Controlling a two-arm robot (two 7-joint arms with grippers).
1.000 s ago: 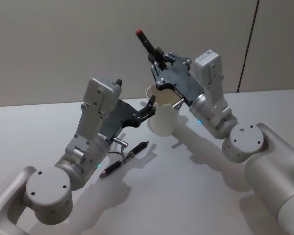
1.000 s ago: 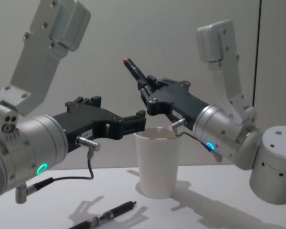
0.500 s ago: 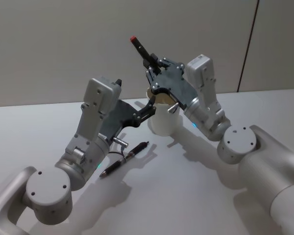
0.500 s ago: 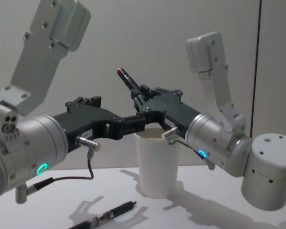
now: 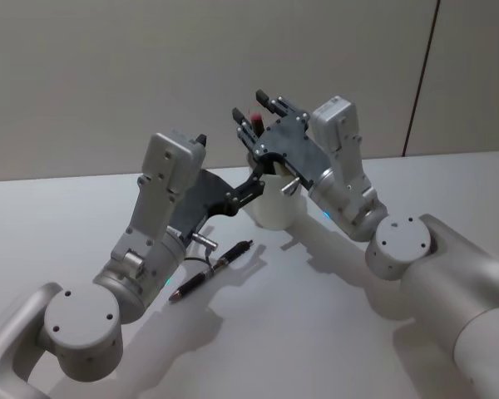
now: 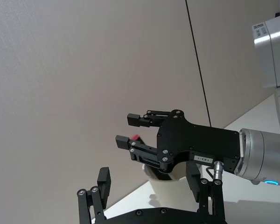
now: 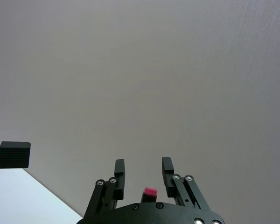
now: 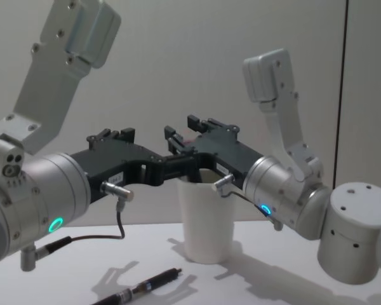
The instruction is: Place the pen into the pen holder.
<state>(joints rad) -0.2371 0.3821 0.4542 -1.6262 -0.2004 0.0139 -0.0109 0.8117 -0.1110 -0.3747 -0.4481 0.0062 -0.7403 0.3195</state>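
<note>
Right jaws apart above pen holder [image 5: 274, 212]

- Desk [image 5: 333, 332]: smooth, matt white top.
- Cup [image 5: 274, 209]: plain white paper, matt, with no print.
- Pen [image 5: 212, 270] lying on the desk: dark, glossy barrel with metal-looking bands.
- Left gripper [image 5: 254, 183] and right gripper [image 5: 254, 109]: matt black hard plates with small bright screws.
- Arms [image 5: 81, 324]: silvery satin-finish joints and smooth white plastic-looking covers.
- Wall [image 5: 83, 75]: matt, finely grained.

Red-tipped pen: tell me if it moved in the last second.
Yes. The pen slid down toward the cup; its red tip now sits low inside the open right gripper.
</note>
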